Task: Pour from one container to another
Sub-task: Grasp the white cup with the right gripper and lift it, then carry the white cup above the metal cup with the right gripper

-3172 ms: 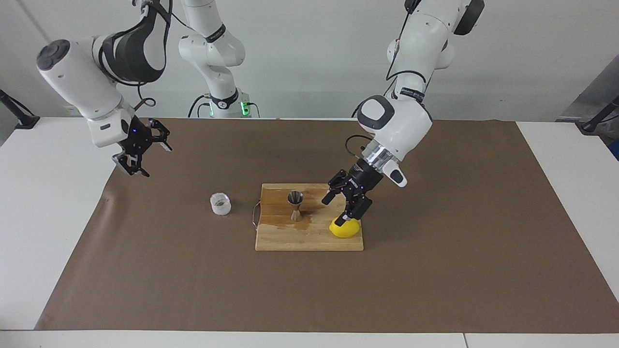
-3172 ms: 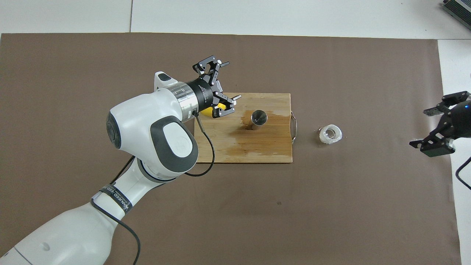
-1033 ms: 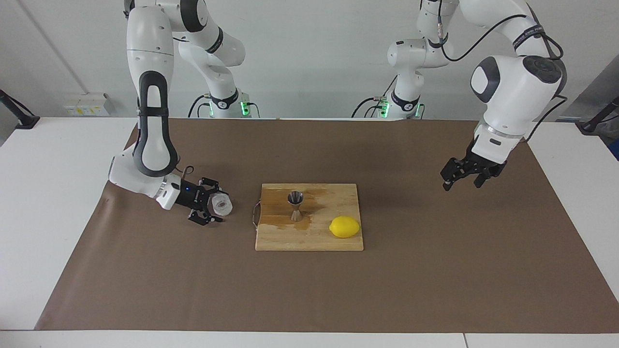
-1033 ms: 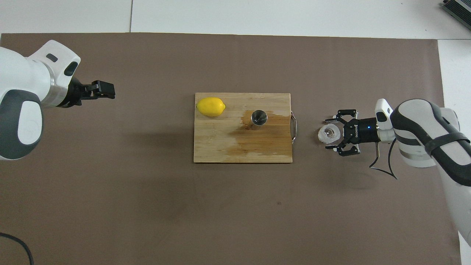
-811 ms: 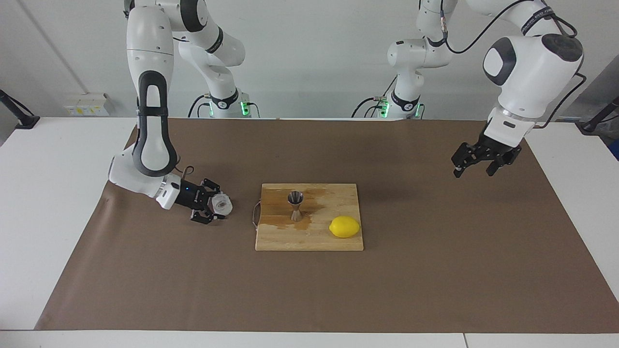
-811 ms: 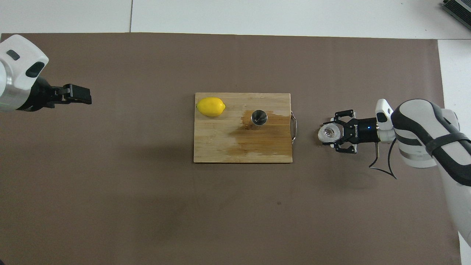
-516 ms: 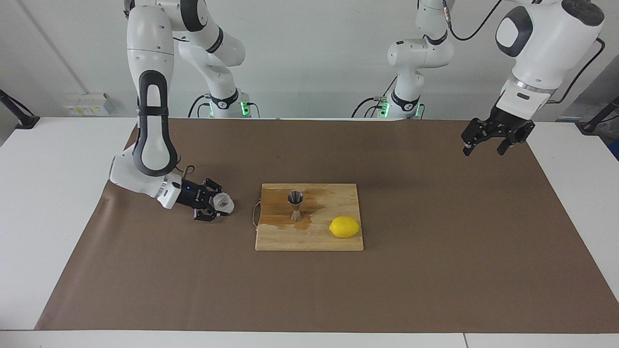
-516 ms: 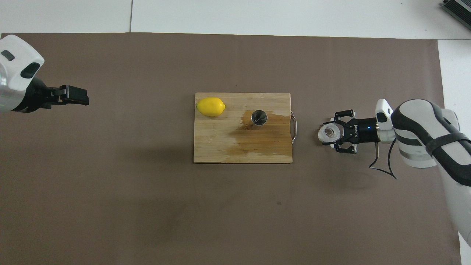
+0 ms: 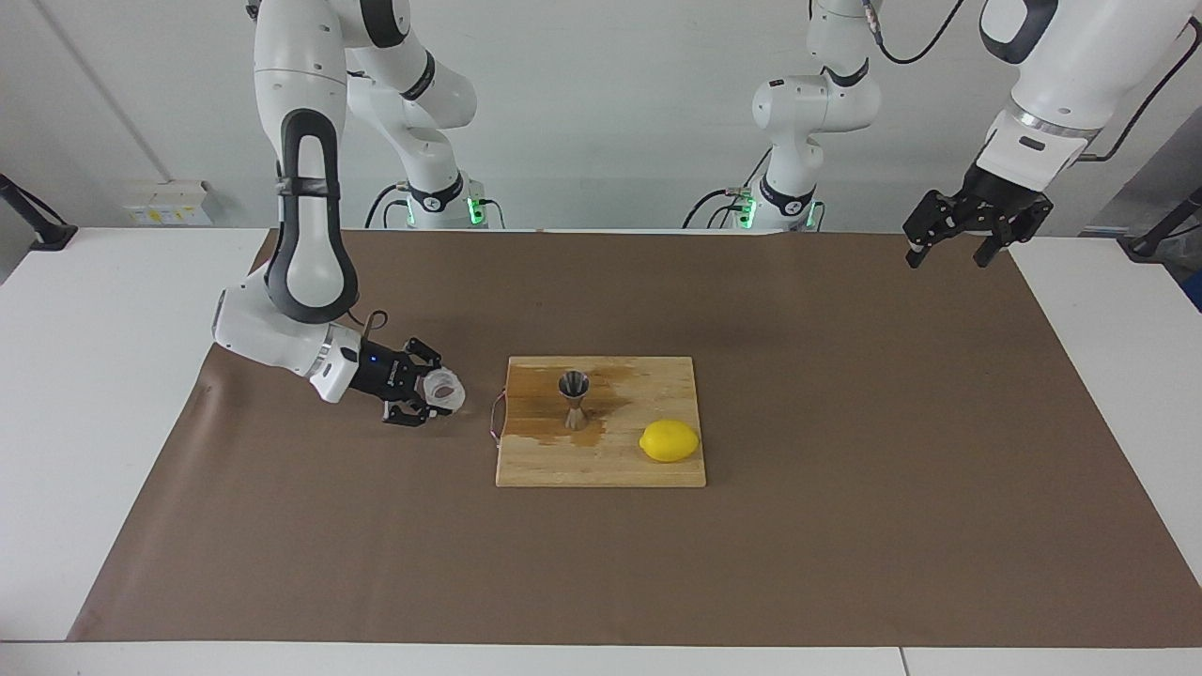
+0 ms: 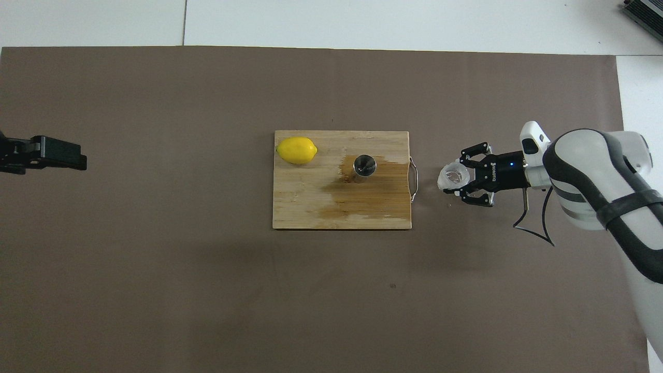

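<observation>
The small clear cup (image 9: pixel 444 389) (image 10: pixel 453 175) is in my right gripper (image 9: pixel 432 392) (image 10: pixel 452 178), which is shut on its sides low over the brown mat, a short way from the handle end of the cutting board. The cup leans a little. The steel jigger (image 9: pixel 574 399) (image 10: pixel 364 166) stands upright on the wooden cutting board (image 9: pixel 601 465) (image 10: pixel 311 207). My left gripper (image 9: pixel 967 233) (image 10: pixel 57 153) hangs open and empty, high over the mat at the left arm's end.
A yellow lemon (image 9: pixel 670 440) (image 10: pixel 296 150) lies on the board toward the left arm's end. A dark wet patch (image 10: pixel 357 199) spreads around the jigger. A metal handle (image 10: pixel 413 179) sticks out of the board's edge facing the cup.
My right gripper closed on the cup, then carried it slightly toward the board. The left arm rose and drew back toward its own end of the table.
</observation>
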Controlling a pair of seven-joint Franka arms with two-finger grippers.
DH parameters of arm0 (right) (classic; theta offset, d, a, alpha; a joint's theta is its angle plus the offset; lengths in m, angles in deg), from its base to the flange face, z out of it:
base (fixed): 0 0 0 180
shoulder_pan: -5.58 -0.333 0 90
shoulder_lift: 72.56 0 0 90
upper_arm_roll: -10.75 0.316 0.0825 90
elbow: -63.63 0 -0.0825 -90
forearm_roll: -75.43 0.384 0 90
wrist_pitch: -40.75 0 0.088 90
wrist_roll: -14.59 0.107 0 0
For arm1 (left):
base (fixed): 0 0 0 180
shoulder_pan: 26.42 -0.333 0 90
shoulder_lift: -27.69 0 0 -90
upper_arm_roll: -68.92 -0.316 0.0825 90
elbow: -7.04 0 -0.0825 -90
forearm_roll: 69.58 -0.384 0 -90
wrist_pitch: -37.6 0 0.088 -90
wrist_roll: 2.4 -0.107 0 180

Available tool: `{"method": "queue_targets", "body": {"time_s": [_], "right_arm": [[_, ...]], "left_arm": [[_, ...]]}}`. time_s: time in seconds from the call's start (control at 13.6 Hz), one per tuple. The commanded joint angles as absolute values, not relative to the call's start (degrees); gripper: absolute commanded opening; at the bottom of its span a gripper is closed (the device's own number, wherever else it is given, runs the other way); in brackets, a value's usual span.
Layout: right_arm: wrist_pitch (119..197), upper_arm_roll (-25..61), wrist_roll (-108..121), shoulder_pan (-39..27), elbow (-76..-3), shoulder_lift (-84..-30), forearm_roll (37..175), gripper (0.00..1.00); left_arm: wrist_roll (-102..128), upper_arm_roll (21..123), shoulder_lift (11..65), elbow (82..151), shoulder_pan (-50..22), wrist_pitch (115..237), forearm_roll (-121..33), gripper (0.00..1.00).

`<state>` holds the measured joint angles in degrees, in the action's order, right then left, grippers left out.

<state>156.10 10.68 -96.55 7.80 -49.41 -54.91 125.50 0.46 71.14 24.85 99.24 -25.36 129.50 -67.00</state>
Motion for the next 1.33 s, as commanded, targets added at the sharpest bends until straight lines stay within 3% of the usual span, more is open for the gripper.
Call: {"method": "queue_targets", "body": {"time_s": [0.0, 0.3, 1.25], "right_arm": [[156.2, 11.1, -83.4, 4.4, -46.1, -57.8, 117.8, 0.39], [156.6, 11.1, -66.3, -2.0, -43.5, -60.3, 108.2, 0.39], [162.9, 11.2, -37.7, -16.2, -40.8, -59.8, 83.0, 0.4]], "left_arm": [[-0.9, 71.6, 24.4, 98.6, -25.7, 126.7, -69.1, 1.0], [-1.0, 71.8, 23.5, 100.1, -25.8, 127.0, -68.5, 1.0], [-0.9, 72.0, 22.3, 102.1, -26.5, 127.5, -68.4, 1.0]]}}
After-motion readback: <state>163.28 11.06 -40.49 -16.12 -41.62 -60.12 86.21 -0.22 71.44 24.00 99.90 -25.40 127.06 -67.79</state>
